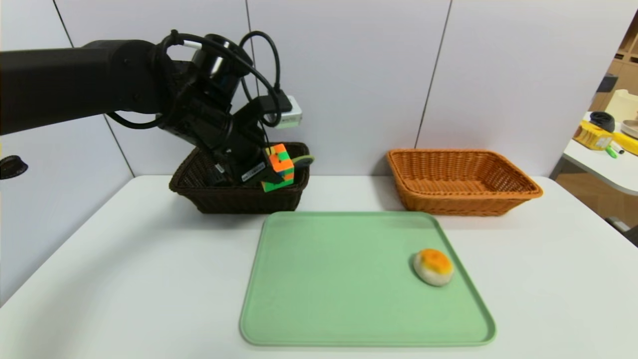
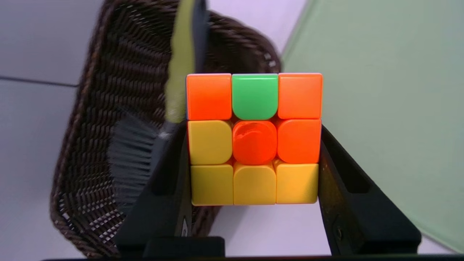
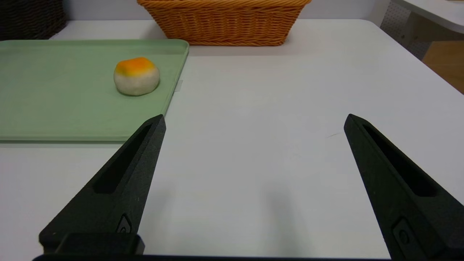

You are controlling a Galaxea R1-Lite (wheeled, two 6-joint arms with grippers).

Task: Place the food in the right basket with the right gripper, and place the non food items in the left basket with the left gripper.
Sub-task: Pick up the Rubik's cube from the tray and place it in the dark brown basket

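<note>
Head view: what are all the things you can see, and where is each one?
Puzzle cube: one, orange, green and yellow, held above the dark basket.
Brush: one, grey bristles with olive-green handle, inside the dark basket.
Dark basket: one, dark brown, far left of the table.
Orange basket: one, orange-tan, far right of the table.
Bun: one, off-white with orange-yellow top, on the tray's right side.
Tray: one, light green, middle of the table.
Table: one, white.
Left gripper: black, shut on the cube over the dark basket.
Right gripper: out of view.
</note>
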